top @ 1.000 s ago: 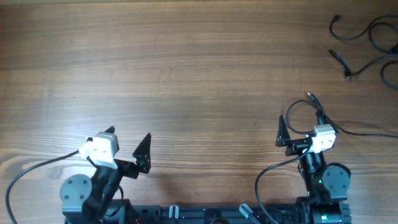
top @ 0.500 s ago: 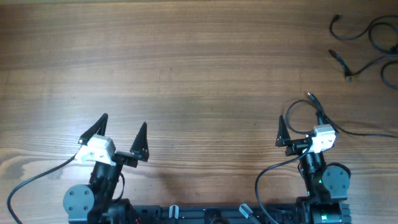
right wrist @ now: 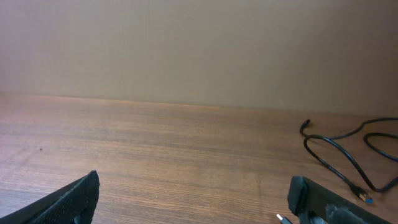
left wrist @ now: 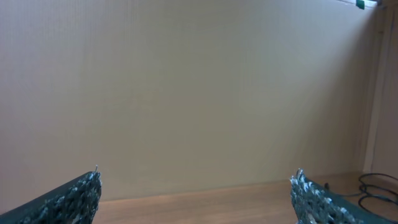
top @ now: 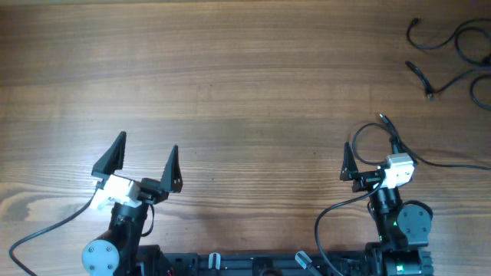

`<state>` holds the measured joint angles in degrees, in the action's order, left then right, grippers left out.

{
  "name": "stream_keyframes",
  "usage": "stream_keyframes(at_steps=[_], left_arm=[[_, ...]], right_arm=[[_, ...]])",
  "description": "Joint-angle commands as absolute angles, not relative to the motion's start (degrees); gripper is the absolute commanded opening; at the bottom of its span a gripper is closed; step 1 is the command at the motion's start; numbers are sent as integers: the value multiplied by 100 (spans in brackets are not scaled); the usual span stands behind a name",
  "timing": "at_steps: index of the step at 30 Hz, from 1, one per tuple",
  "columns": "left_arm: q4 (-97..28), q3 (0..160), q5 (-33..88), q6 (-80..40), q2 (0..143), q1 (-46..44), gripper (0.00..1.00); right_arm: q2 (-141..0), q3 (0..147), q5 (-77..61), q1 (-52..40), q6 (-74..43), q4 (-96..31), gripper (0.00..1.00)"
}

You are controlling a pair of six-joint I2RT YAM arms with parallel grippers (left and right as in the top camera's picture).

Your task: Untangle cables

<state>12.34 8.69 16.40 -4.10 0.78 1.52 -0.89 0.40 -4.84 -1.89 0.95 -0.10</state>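
Right now the left gripper [top: 148, 143] is hovering over the near left part of the bench [top: 230, 77], its jaws standing wide apart with nothing between them. In the left wrist view the left gripper [left wrist: 198, 174] is pointing toward a plain pale wall. Only a thin strip of bench is showing beneath it, with a bit of black loop peeking in at the lower right corner.

The right gripper [top: 372, 149] is sitting at the near right side, and it too is released. In the right wrist view its two fingers [right wrist: 68, 200] are showing at the bottom corners, far from each other, with bare wood lying between them.

The cables [top: 419, 71] are lying in the far right corner of the bench, well apart from both grippers. They are spreading out as loose curving strands with small plug ends, and some are running off the right edge. In the right wrist view the cables [right wrist: 305, 127] are resting ahead and to the right, one end carrying a small blue tip.

A single strand [top: 382, 119] is lying closer in, its plug end just beyond the right gripper. Its cord is passing beside that gripper's right finger and trailing off toward the right edge. Whether it is touching the finger I cannot tell. A thicker arm wire [top: 328, 213] is curving down beside the right arm's base.
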Motion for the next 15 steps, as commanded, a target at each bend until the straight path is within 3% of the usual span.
stream_keyframes(at_steps=[1, 15], left_arm=[[1505, 637, 1708, -344, 19, 176, 100], [2740, 32, 1702, -342, 19, 178, 100]], right_arm=[[-27, 32, -429, -163, 141, 3, 100], [-27, 32, -427, -163, 143, 3, 100]])
